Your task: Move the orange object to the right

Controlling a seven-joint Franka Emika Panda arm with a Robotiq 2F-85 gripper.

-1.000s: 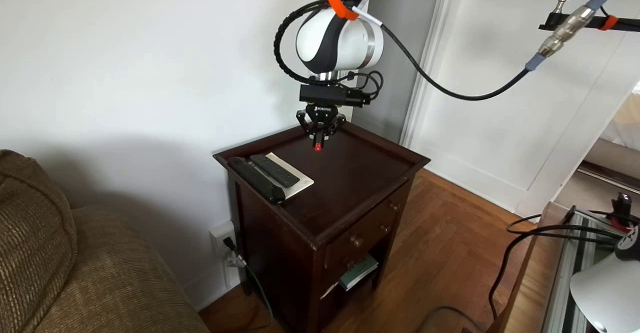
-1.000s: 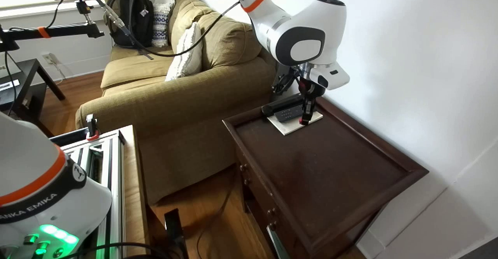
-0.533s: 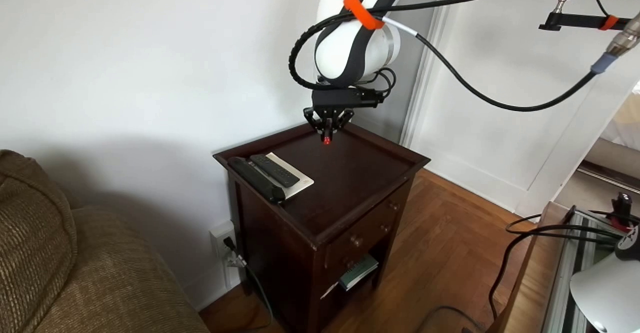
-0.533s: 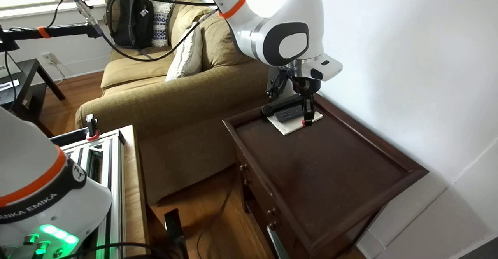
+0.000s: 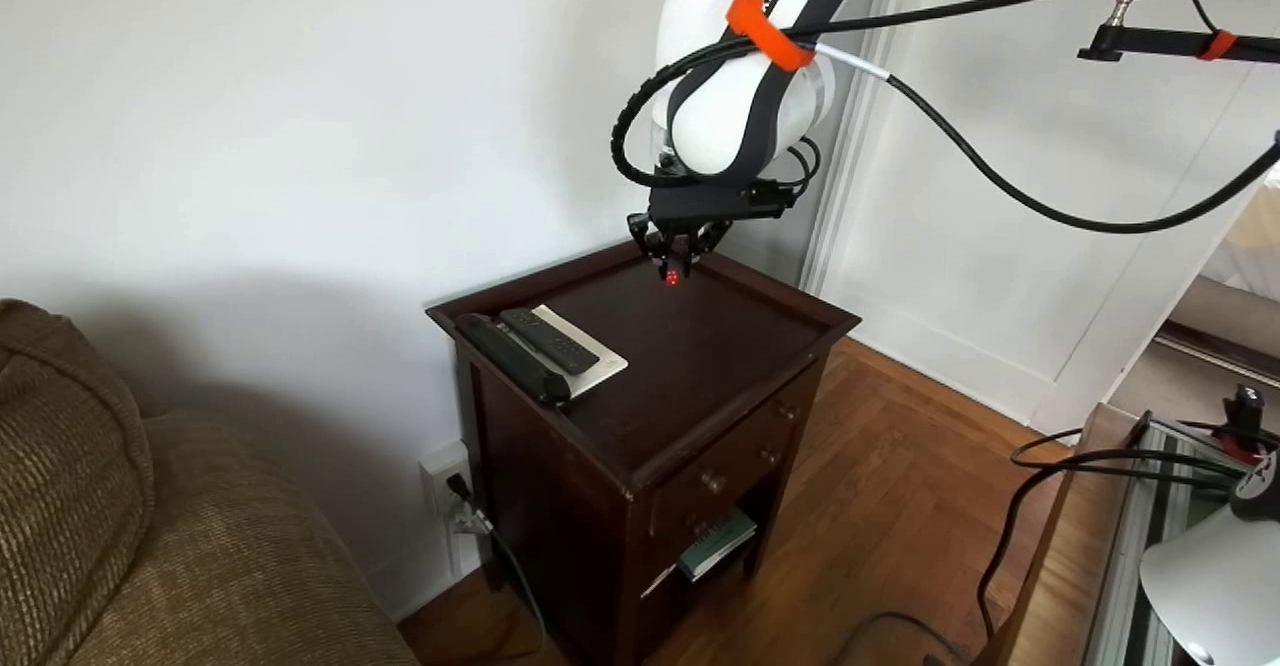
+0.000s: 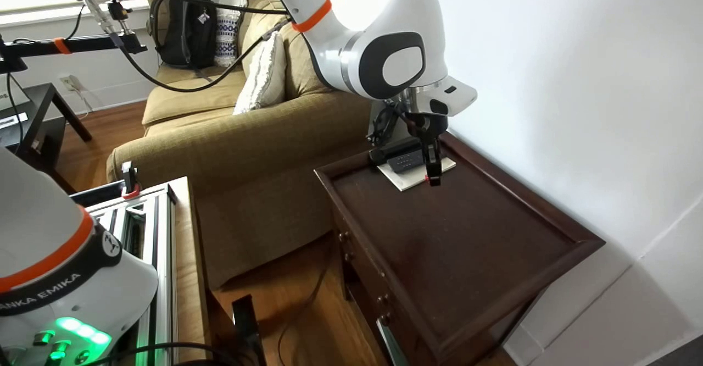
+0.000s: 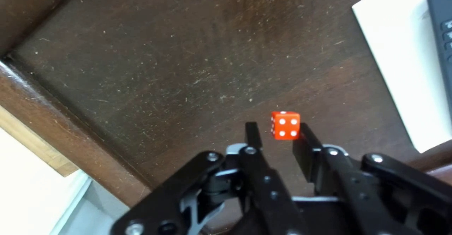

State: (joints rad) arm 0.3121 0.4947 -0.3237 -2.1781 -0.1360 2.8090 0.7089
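My claw point(image 7: 278, 132) stands slightly open around the die point(image 7: 286, 126), not pinching it, presumably to leave it here: right of the remote point(image 5: 550, 340) in an exterior view, as asked. It isn't resting on the table yet.

I see the gripper point(image 7: 279, 129) pointing down | two fingers point(image 7: 253, 135) a little bit apart | arm point(image 6: 351, 53) bent, up above it
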